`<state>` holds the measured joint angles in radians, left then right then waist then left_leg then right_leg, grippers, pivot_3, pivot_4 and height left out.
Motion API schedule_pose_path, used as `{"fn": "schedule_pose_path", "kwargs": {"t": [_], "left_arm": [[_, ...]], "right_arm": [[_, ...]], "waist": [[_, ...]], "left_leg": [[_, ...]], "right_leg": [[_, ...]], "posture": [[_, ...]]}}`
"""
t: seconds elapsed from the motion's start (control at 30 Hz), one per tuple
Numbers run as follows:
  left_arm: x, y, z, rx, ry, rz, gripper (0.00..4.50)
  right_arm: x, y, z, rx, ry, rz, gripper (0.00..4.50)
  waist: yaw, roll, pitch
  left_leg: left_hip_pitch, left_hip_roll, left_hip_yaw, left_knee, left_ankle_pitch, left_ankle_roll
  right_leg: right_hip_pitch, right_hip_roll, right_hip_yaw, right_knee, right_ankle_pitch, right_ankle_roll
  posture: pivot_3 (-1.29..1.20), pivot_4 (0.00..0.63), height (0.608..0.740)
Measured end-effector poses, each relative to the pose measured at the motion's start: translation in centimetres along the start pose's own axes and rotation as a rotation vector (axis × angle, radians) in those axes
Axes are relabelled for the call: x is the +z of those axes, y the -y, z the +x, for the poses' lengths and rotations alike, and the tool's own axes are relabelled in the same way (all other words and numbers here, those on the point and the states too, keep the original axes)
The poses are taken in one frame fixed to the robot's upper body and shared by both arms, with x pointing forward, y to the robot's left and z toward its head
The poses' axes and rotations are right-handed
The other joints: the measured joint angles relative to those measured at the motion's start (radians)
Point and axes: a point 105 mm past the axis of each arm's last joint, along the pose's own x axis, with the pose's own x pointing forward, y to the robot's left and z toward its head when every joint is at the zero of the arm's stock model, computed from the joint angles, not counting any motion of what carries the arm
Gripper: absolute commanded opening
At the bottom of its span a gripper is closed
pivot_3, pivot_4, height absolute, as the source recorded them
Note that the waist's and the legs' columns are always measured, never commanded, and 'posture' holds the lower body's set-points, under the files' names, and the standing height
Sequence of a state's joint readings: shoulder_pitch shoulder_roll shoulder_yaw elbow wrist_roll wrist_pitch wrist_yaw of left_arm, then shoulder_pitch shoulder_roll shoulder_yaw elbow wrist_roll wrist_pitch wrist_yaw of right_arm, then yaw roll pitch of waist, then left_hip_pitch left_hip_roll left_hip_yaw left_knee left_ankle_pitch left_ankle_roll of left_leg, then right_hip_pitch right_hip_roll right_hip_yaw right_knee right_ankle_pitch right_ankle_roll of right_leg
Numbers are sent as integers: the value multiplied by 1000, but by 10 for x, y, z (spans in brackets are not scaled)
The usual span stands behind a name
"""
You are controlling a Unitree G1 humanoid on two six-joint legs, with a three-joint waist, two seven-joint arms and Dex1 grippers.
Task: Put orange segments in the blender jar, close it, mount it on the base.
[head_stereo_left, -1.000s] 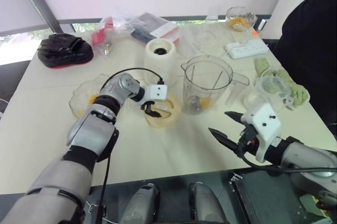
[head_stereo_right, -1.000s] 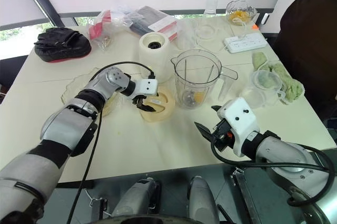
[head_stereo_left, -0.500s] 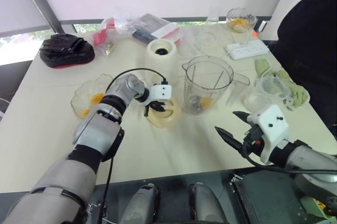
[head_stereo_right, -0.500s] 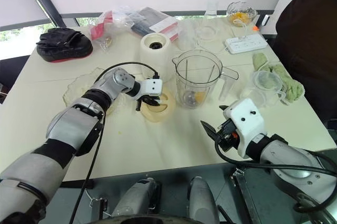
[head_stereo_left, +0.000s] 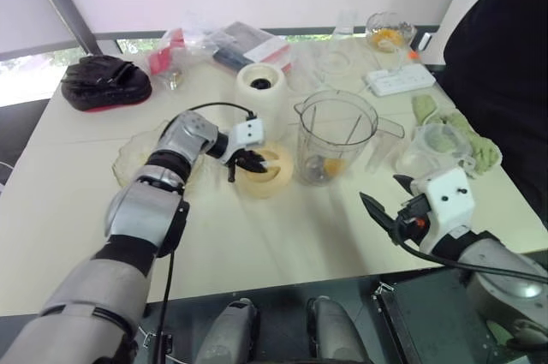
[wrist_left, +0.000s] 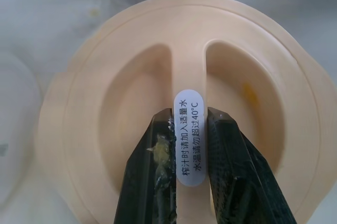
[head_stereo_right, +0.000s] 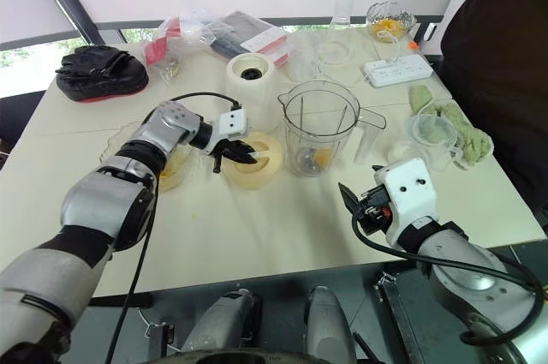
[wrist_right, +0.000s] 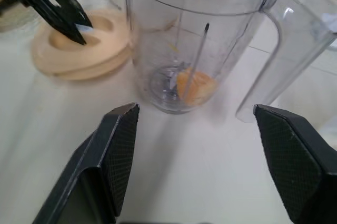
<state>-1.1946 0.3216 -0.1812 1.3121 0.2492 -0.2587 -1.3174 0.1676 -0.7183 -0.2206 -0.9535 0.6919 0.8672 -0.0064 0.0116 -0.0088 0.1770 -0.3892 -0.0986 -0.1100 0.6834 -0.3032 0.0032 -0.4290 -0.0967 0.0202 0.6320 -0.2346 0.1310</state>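
A tall clear plastic blender jar [head_stereo_left: 336, 137] with a side handle stands upright and uncovered on the pale cream surface [head_stereo_left: 282, 244]. One orange segment [wrist_right: 196, 84] lies at its bottom beside the blades. Just to the robot's left of the jar is a round cream plastic lid [head_stereo_left: 265, 169], lifted just off the surface with its raised middle ridge facing up. The left claw [wrist_left: 189, 116] is clenched on that ridge. Its two black fingers [wrist_left: 152, 171] press against either side of the ridge, next to a white label with printed characters, and one of them carries a smear of pulp. Farther left of the jar, past the lid, sits a shallow clear glass bowl [head_stereo_left: 124, 154] with orange pieces in it. Behind the jar, on the far-left side, the cream cylindrical blender base [head_stereo_left: 261, 90] stands apart from it. The right claw [head_stereo_left: 381, 193] hovers above the surface on the near-right side of the jar. It is released, its fingers spread wide and pointing at the jar, touching nothing.
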Motion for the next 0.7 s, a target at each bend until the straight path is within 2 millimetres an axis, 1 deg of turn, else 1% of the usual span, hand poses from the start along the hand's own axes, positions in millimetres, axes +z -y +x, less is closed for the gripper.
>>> {"fn": "schedule_pose_path", "kwargs": {"t": [0.1,0.17,0.3,0.43,0.5,0.7], "left_arm": [[-4,1,-16,35,101,-5,239],[-8,5,-18,39,128,-10,239],[-14,6,-29,127,167,-17,239],[-7,9,-37,190,209,-5,239],[-5,11,-39,221,225,-12,239],[-13,13,-48,301,204,-48,239]], "right_arm": [[-6,10,13,-84,23,32,3599],[-8,20,19,-141,37,42,3599],[-8,32,30,-191,44,11,3599],[-6,40,41,-223,56,13,3599],[-8,44,46,-237,50,29,3599],[-22,48,61,-256,28,153,3599]], "waist": [[-6,1,0],[-4,1,0],[0,1,0],[0,1,-1],[-1,1,-1],[-3,1,-1]], "left_leg": [[1,0,1,0,0,0],[0,0,1,0,2,-4],[0,0,0,0,3,-5],[0,0,0,0,3,-6],[0,0,0,0,3,-6],[0,0,0,-1,4,-7]], "right_leg": [[-1,0,1,1,0,0],[-1,0,1,1,0,0],[-1,0,2,1,0,0],[-1,0,2,1,0,0],[-1,0,2,2,0,0],[-2,0,2,2,0,0]], "posture": [[0,150,740],[0,150,740],[0,150,740],[0,150,740],[0,150,740],[0,150,740]]}}
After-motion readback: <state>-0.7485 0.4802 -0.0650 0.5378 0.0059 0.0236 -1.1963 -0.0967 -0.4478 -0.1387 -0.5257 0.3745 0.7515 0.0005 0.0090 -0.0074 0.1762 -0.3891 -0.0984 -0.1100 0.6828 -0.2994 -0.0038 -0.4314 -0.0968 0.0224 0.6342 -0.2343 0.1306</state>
